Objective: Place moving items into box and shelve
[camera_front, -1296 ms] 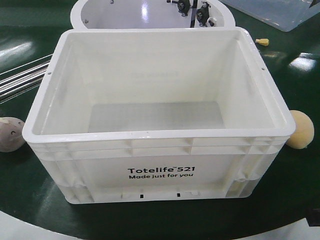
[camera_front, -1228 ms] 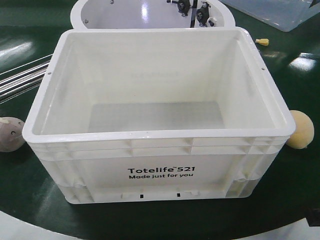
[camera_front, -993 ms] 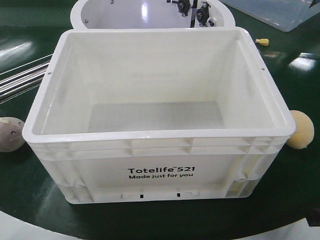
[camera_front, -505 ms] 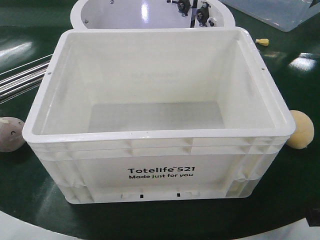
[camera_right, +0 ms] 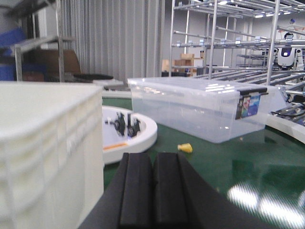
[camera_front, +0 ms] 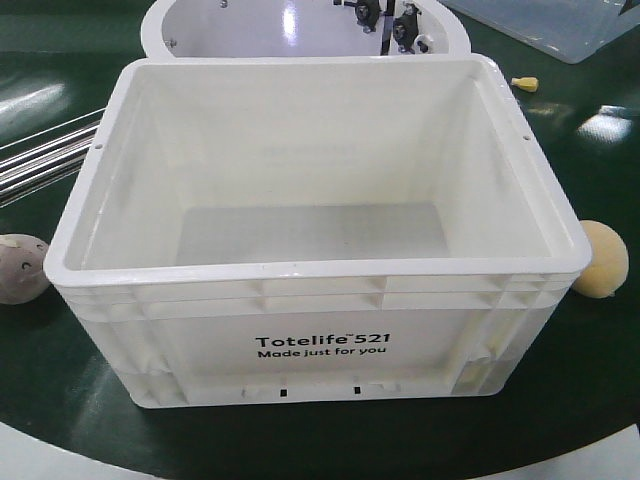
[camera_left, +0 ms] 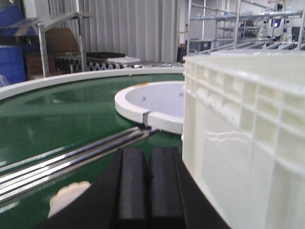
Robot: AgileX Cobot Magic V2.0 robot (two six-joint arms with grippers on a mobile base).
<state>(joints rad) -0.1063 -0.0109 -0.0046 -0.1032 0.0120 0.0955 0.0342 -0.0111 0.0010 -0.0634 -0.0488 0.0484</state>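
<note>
An empty white crate [camera_front: 316, 268] marked "Totelife 521" stands on the green belt. A pinkish-beige round item [camera_front: 20, 268] lies left of it and a yellowish round item [camera_front: 602, 258] lies right of it, both outside the crate. Neither gripper shows in the front view. In the left wrist view my left gripper [camera_left: 149, 157] is shut and empty, close beside the crate's ribbed left wall [camera_left: 248, 143], with a cream item [camera_left: 66, 196] low to its left. In the right wrist view my right gripper [camera_right: 153, 164] is shut and empty beside the crate's wall [camera_right: 47, 143].
A white round hub [camera_front: 250, 25] with black parts sits behind the crate. Metal rails [camera_front: 45, 160] run at the left. A clear plastic bin [camera_front: 560, 25] stands at the back right, with a small yellow piece [camera_front: 524, 84] near it. The belt's white rim [camera_front: 60, 462] curves along the front.
The crate has not moved. The round item on the left has not moved. A dark shape at the bottom right corner of the front view is no longer visible.
</note>
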